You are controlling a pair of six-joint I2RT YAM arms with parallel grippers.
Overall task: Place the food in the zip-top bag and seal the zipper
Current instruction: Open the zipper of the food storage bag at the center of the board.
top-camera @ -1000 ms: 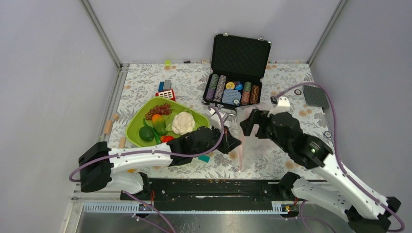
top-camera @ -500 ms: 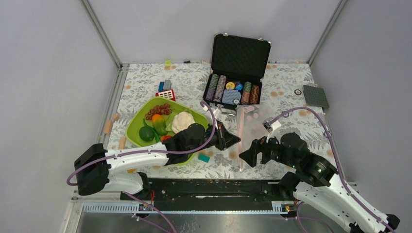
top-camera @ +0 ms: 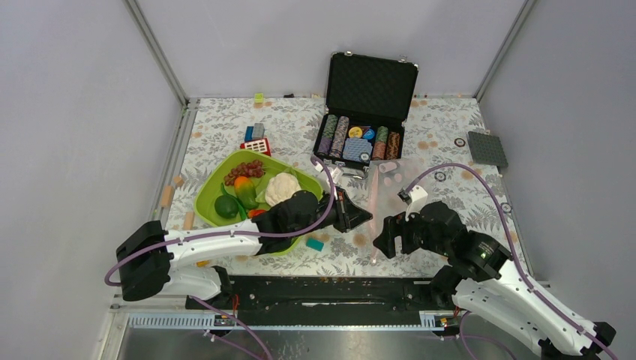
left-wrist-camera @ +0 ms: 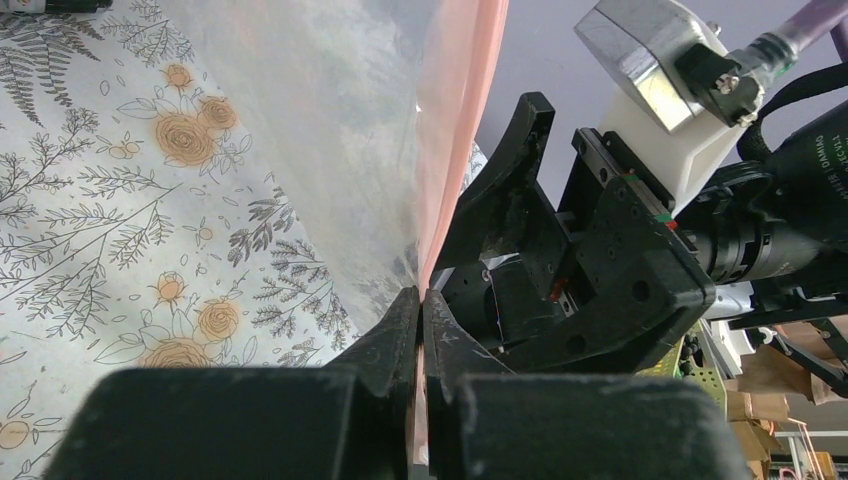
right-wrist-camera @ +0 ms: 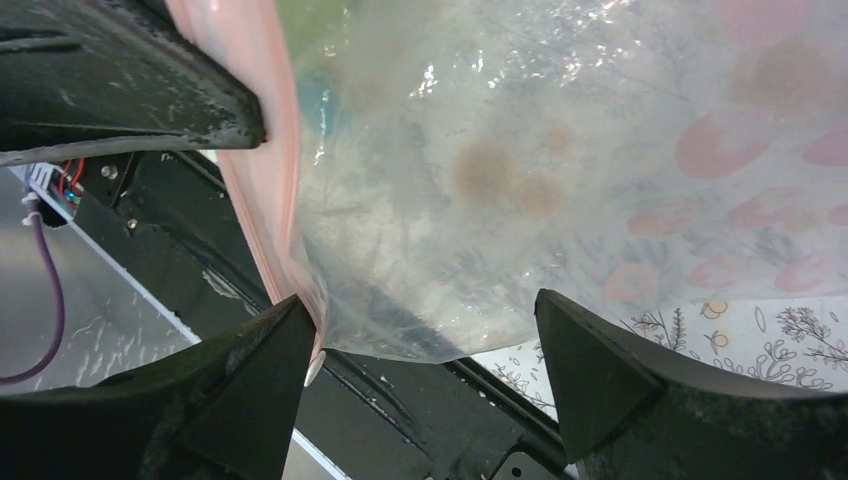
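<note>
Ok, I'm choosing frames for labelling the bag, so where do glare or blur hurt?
Top external: sharp and evenly lit, though the zip-top bag nearly vanishes against the floral table, only its zipper showing clearly. Left wrist: the left gripper is a soft, dark foreground blur. Right wrist: white glints speckle the bag's crinkles.

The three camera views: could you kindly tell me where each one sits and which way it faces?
Top external: above and behind the bases, looking down on the table; both arms, the left gripper and right gripper show.
Left wrist: on the left arm, looking along its shut fingers, pinching the zipper, toward the right gripper.
Right wrist: on the right arm, looking through the zip-top bag between its open fingers.
Shared: both wrist views show the zipper and bag.
</note>
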